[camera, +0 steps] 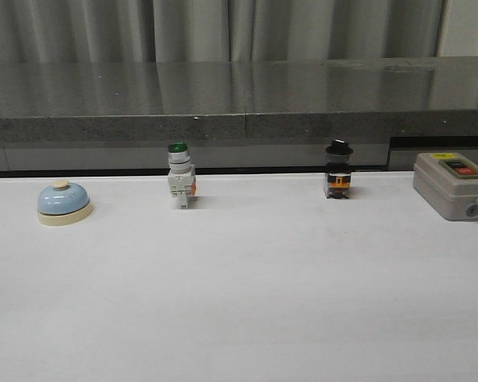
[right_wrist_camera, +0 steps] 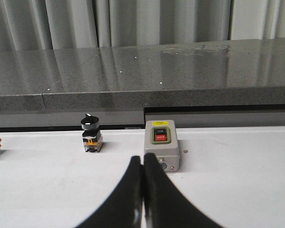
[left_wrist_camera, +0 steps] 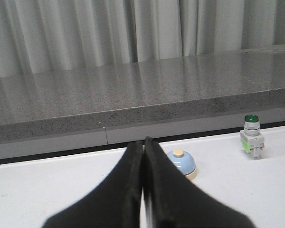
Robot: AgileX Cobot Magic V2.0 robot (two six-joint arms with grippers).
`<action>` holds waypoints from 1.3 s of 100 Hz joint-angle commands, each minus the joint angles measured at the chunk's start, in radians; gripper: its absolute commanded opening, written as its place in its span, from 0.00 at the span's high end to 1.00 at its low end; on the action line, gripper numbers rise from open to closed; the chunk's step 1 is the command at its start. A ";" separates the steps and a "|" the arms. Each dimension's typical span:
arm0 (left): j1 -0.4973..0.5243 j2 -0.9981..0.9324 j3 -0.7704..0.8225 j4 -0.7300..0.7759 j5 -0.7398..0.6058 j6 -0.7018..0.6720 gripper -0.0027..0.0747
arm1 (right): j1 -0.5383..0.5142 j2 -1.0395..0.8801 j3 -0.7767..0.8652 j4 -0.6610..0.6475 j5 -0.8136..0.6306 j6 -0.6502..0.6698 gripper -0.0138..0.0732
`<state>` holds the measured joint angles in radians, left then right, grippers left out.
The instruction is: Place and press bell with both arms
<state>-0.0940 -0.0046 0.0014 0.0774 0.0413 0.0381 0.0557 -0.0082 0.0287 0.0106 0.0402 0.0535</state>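
Observation:
The light-blue bell (camera: 63, 202) with a cream base and button stands at the far left of the white table, near the back. It also shows in the left wrist view (left_wrist_camera: 183, 164), just beyond and beside my left gripper (left_wrist_camera: 143, 143). That gripper is shut and empty, short of the bell. My right gripper (right_wrist_camera: 142, 160) is shut and empty, over the table in front of the grey switch box. Neither arm shows in the front view.
A green-capped white pushbutton (camera: 180, 176) stands right of the bell. A black-knobbed switch (camera: 338, 170) stands right of centre. A grey on/off switch box (camera: 454, 185) sits at the far right. A dark stone ledge (camera: 239, 103) runs behind the table.

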 commanded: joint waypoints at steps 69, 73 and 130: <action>0.000 0.008 -0.066 -0.063 0.061 -0.009 0.99 | -0.005 -0.016 -0.016 -0.011 -0.084 -0.013 0.91; 0.000 0.032 -0.093 -0.077 0.077 -0.009 0.99 | -0.005 -0.016 -0.016 -0.011 -0.084 -0.013 0.91; 0.000 0.741 -0.737 -0.084 0.433 -0.009 0.99 | -0.005 -0.016 -0.016 -0.011 -0.084 -0.013 0.91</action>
<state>-0.0940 0.6336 -0.6210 0.0000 0.4673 0.0381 0.0557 -0.0082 0.0287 0.0106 0.0402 0.0535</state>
